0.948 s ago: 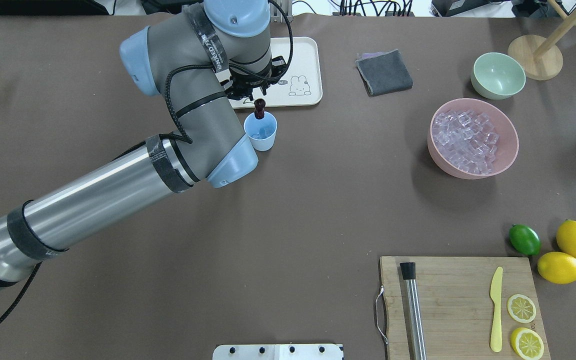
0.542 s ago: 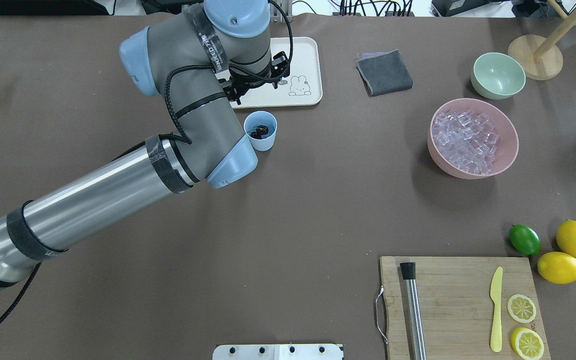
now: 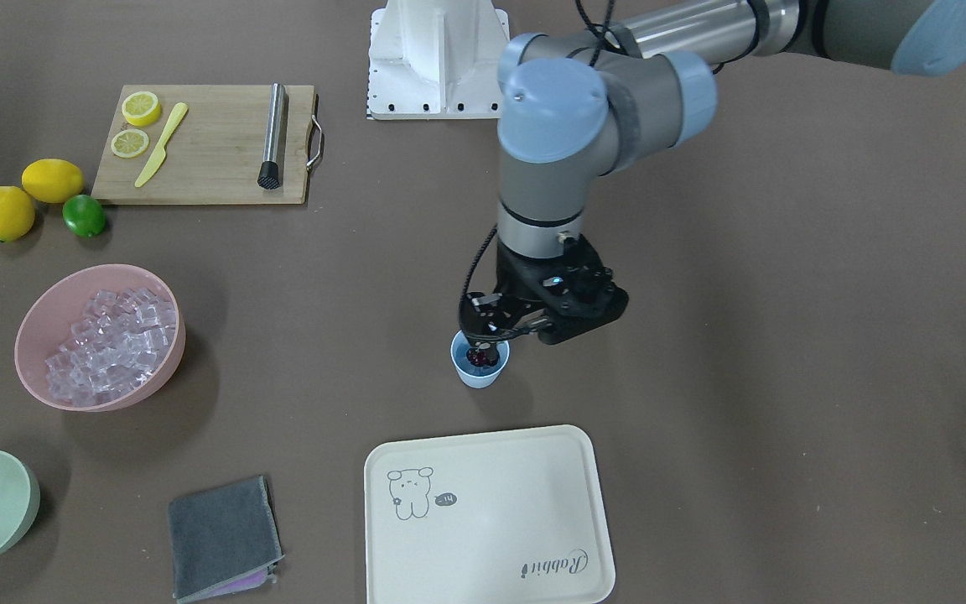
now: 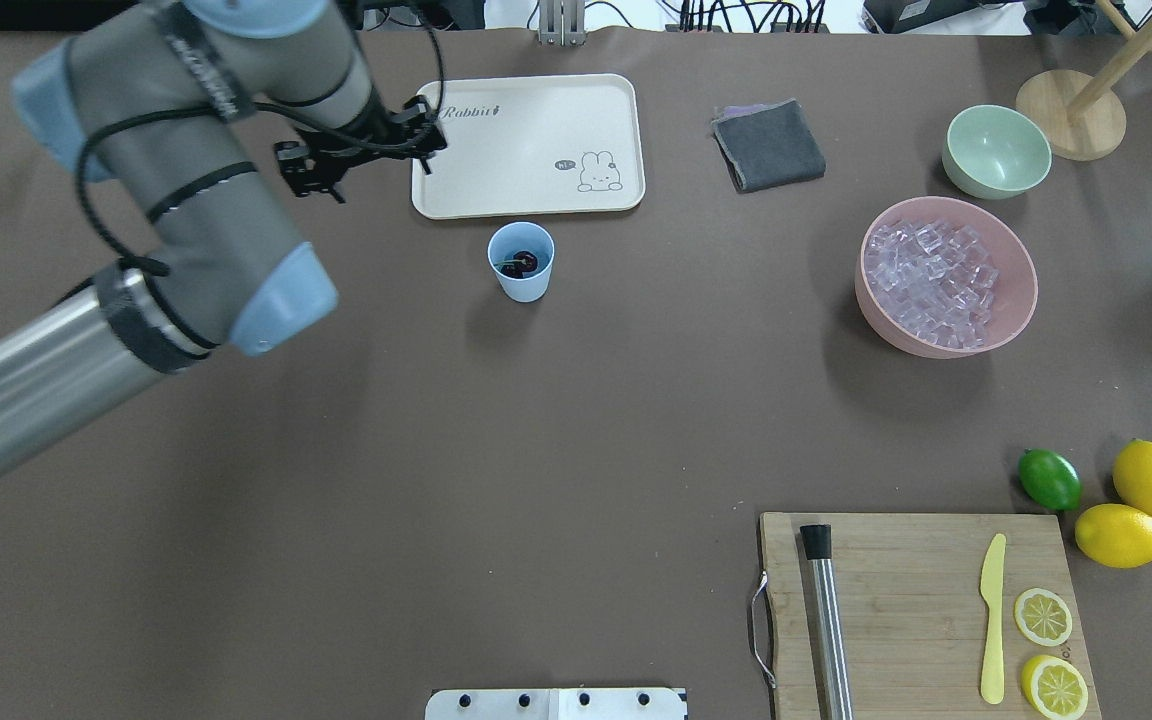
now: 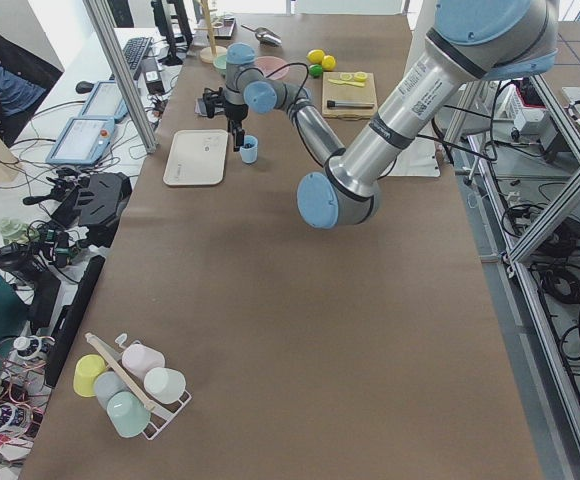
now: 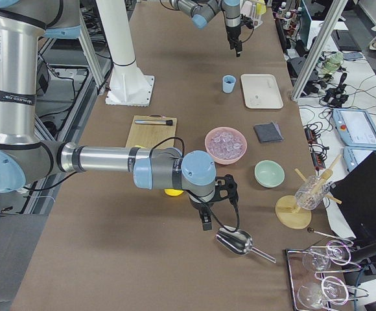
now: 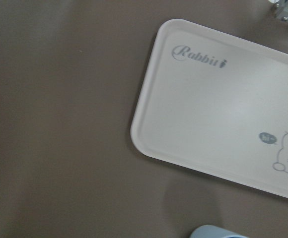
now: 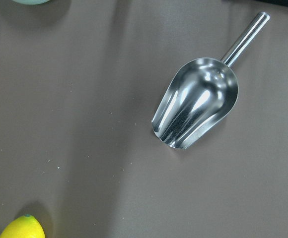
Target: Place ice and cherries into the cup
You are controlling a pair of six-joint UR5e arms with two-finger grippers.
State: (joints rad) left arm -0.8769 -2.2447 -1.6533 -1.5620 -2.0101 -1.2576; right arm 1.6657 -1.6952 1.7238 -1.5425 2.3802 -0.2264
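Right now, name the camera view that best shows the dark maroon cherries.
Overhead exterior: it looks straight into the small light-blue plastic cup, cherries unobstructed. Front-facing shows them partly under the left gripper. The left view shows them tiny, the right view only the cup; the left wrist view only its rim.

1. The grey-and-silver left arm [image 4: 26,370] reaches from the near left toward the far side, with its wrist bent downward.
2. Its black two-finger left gripper [image 4: 364,155] points down, fingers spread and holding nothing.
3. The grey-and-silver right arm [image 6: 104,159] stretches out low at the right end. Its black right gripper [image 6: 205,220] points down, and the finger state is unreadable.
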